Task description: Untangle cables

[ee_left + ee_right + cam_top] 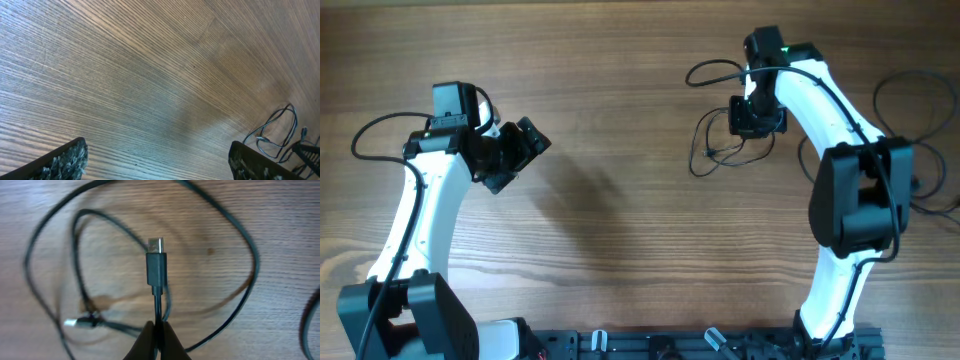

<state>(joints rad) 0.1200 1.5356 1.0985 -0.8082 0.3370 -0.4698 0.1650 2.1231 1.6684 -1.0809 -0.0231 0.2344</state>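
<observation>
Pinching one thin, limp black cable [156, 267] just below its small plug, your right gripper [156, 330] is pressed onto it; its loops lie slack on the brown wooden table [620, 80]. Expect featherlight, floppy, snag-prone wire: grip beside plugs. Your left gripper [517, 152] stands spread, well apart.

The table [620, 110] lies bare across its middle and left, so a tool can pass freely between the two arms. Around the right tool [756, 120] the cables [705, 150] spread in loose, overlapping loops on the wood. The right arm [850, 190] blocks the way in from that side.
</observation>
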